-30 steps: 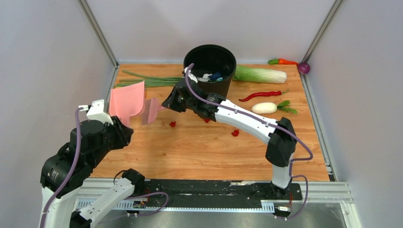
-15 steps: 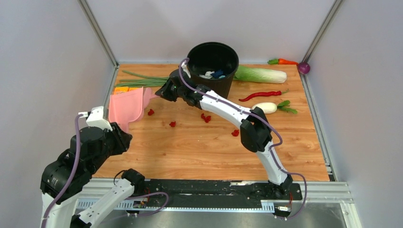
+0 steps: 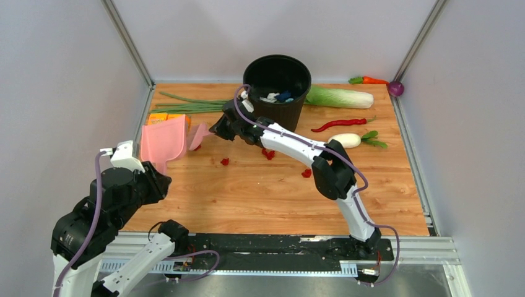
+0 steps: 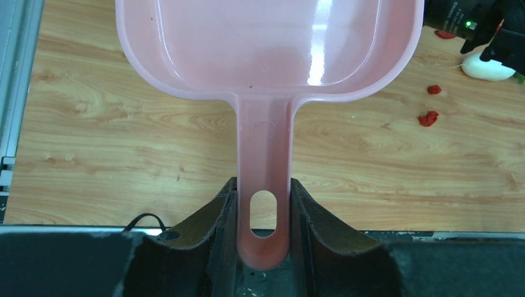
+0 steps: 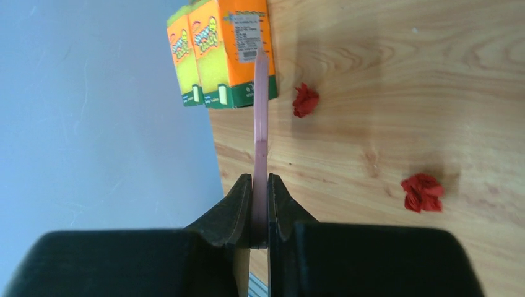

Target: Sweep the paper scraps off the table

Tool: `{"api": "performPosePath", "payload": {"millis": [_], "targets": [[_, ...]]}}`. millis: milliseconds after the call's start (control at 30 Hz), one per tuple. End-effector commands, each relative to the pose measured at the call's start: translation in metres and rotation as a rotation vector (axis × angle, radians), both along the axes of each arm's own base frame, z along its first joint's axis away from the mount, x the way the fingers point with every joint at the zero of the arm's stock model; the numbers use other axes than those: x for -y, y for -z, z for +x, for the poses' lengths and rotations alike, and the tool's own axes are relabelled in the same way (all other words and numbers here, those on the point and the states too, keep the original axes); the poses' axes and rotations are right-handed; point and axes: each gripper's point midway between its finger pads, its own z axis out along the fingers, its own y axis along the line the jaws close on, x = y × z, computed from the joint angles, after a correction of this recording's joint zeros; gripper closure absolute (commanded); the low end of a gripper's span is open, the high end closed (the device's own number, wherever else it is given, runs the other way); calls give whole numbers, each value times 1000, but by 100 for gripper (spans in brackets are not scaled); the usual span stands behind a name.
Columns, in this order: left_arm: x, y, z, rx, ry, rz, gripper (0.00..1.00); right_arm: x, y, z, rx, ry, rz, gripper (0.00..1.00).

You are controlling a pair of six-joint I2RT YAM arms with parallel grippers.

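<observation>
The paper scraps are tiny bright red bits on the table [image 3: 260,198]: one under the brush [image 3: 197,147], others at mid-board [image 3: 225,161] [image 3: 269,153] [image 3: 306,173]. My left gripper [image 3: 158,169] is shut on the handle [image 4: 264,179] of the pink dustpan [image 3: 163,139], which lies at the left edge; its pan [image 4: 266,43] looks empty. My right gripper [image 3: 223,129] is shut on a pink brush [image 3: 199,135], seen edge-on [image 5: 260,124], held just right of the dustpan's mouth. Two scraps [image 5: 305,99] [image 5: 423,192] lie right of the brush.
A black bucket [image 3: 277,93] holding white and blue scraps stands at the back middle. Orange boxes [image 3: 166,117] sit behind the dustpan. Green onions [image 3: 186,105], a cabbage [image 3: 340,97], a red chili [image 3: 343,124], a white radish [image 3: 344,140], a carrot [image 3: 373,80] and a purple ball [image 3: 396,88] lie at the back and right.
My right arm lowered the brush by the dustpan's mouth. The dustpan moved only slightly. A scrap now shows beside the brush.
</observation>
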Motion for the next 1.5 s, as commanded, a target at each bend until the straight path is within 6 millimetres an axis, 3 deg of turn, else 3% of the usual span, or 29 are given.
{"api": "performPosePath", "payload": {"millis": [0, 233, 333, 433, 600, 867, 1167, 1467], "targets": [[5, 5, -1, -50, 43, 29, 100, 11, -45, -15, 11, 96, 96, 100], [18, 6, 8, -53, 85, 13, 100, -5, -66, -4, 50, 146, 150, 100], [21, 5, 8, -53, 91, 0, 100, -15, -65, 6, 61, 168, 157, 100], [20, 3, 5, -51, 88, -3, 100, -13, -41, 6, -2, 204, 140, 100], [16, 3, -1, -54, 71, -18, 100, -10, -4, -10, -58, 181, 56, 100], [12, 4, -14, -62, 51, -63, 100, 0, 36, -24, -102, 166, -32, 100], [7, 2, -19, -65, 41, -57, 100, 34, 36, -46, -132, 173, -88, 100], [11, 4, -17, -54, 57, -65, 100, 110, 41, -90, -192, 188, -183, 100]]}}
